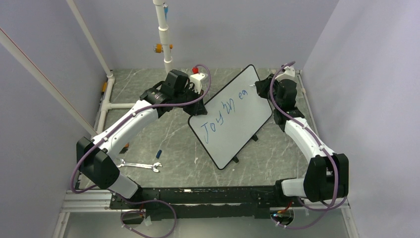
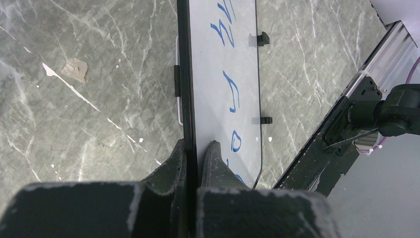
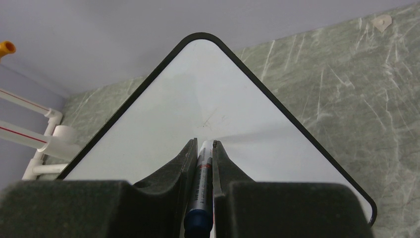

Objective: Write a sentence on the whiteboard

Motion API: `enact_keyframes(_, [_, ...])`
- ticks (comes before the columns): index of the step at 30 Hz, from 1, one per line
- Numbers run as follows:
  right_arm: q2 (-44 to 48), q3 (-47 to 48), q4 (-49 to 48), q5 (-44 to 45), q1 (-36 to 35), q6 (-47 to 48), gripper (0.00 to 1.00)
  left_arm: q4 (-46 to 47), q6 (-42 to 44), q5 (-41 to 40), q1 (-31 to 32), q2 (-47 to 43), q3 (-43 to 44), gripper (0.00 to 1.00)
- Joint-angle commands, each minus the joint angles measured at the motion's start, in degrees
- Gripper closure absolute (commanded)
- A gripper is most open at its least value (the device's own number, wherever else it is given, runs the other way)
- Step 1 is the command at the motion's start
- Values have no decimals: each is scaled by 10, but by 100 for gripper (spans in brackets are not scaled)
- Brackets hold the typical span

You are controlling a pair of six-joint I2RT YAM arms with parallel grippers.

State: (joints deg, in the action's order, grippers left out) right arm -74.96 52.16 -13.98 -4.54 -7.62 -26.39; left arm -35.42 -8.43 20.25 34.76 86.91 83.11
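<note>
The step in hand is carrying on the first line of the sentence (image 1: 223, 110), and it calls for two things at once: a firm hold on the whiteboard (image 1: 240, 136) and a light, even touch from the marker (image 3: 203, 171). The left gripper (image 2: 198, 146) is clamped on the board's black rim at its left edge, one finger on each face, so it should hold steady while the letters go on. The right gripper (image 3: 203, 144) is closed around the marker, tip pointing at bare white surface near the board's far right corner; whether the tip touches cannot be told. The next letters should follow the same upward slant, kept small, since little room seems left before that corner, and the second line belongs in the blank lower half. The board sits cornerwise in the middle of the table (image 1: 171, 134), glossy white with rounded corners, a thin black rim and small black feet along its near right edge. Its blue handwriting reads roughly "Joy in ea", large and slanted. A wrench (image 1: 140, 165) lies well left of the board.
</note>
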Motion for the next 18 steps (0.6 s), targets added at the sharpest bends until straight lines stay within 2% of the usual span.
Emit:
enact_keyframes(1, [-11,27,-39,-6,3,-8,100,-35,148,-127,2,6,-21,100])
enact_keyframes(18, [-37,35,-42,-83,3,-5,100,-34,150,-131,2,4,-22,100])
